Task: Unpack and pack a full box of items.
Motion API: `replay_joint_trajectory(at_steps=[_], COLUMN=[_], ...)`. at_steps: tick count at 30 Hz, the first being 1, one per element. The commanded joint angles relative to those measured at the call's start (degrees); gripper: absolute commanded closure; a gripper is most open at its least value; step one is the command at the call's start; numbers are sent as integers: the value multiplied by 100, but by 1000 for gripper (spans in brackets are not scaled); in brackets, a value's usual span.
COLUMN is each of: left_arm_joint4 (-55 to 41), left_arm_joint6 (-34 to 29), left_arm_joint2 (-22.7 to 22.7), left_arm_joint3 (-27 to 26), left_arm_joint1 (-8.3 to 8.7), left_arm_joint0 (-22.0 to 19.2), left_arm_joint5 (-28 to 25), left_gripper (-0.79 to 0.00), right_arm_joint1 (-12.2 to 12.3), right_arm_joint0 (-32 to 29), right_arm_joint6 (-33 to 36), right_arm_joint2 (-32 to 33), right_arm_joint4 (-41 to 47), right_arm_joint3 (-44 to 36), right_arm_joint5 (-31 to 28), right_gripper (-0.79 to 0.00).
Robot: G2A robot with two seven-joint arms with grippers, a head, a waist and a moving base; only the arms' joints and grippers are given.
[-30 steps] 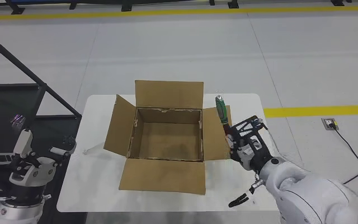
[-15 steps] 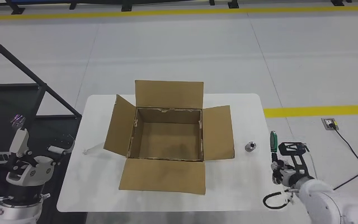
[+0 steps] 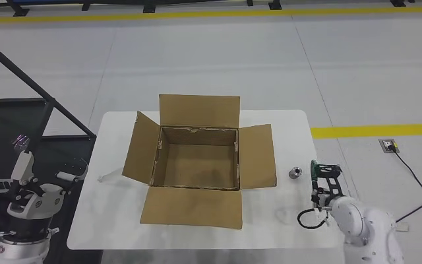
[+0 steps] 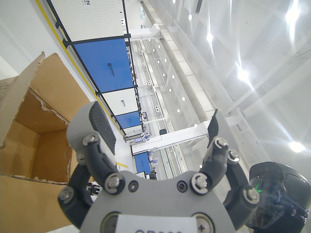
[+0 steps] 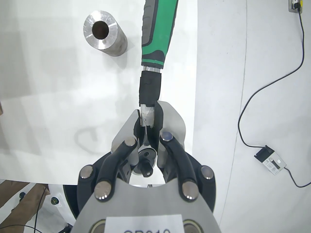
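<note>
Green rubber is covering the handle of the wrench [image 5: 159,20], and the right wrist view is showing what the top view is not: the right hand [image 5: 148,116] is pinching the bare steel shank, fingers nearly closed, at the desk's [image 3: 112,218] right edge, just beside a hollow metal cylinder [image 5: 104,35]. Pale grey floor with a yellow line [image 3: 356,131] is surrounding the white desk. The cardboard box [image 3: 198,111] is sitting mid-desk, flaps spread (bare bottom showing). The left hand [image 4: 155,122] is gaping wide, holding nothing.

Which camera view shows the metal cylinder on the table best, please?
The right wrist view: the metal cylinder is close, its bore visible. The top view gives a tiny grey shape beside the box.
</note>
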Motion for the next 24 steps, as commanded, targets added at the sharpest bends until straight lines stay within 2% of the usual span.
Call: replay_joint_trajectory(at_steps=[1,12,13,14,15,19,22,23,24], left_arm_joint4=[0,0,0,0,0,0,0,0,0], left_arm_joint6=[0,0,0,0,0,0,0,0,0], left_arm_joint2=[0,0,0,0,0,0,0,0,0], left_arm_joint3=[0,0,0,0,0,0,0,0,0], left_arm_joint1=[0,0,0,0,0,0,0,0,0], left_arm_joint0=[0,0,0,0,0,0,0,0,0], left_arm_joint5=[0,0,0,0,0,0,0,0,0], left_gripper=[-785,-785,-785,-785,-785,-785,-785,-785,-785], right_arm_joint1=[5,3,4,7,9,19,27,31,34], right_arm_joint0=[38,300,318,335,357,431,461,469,477], right_arm_joint6=[44,-37,-38,-15,-6,-22,-41,-43,-47], right_arm_joint2=[-110,-565,-582,-602,-609,-639,-650,-654,-654], right_arm_joint4=[-140,-296,-277,-273,-266,-235,-222,-220,-209], right_arm_joint3=[72,625,658,691,720,863,914,933,942], right_arm_joint5=[70,351,361,357,376,434,490,499,513], right_gripper=[0,0,-18,-49,-126,-323,-391,-489,-489])
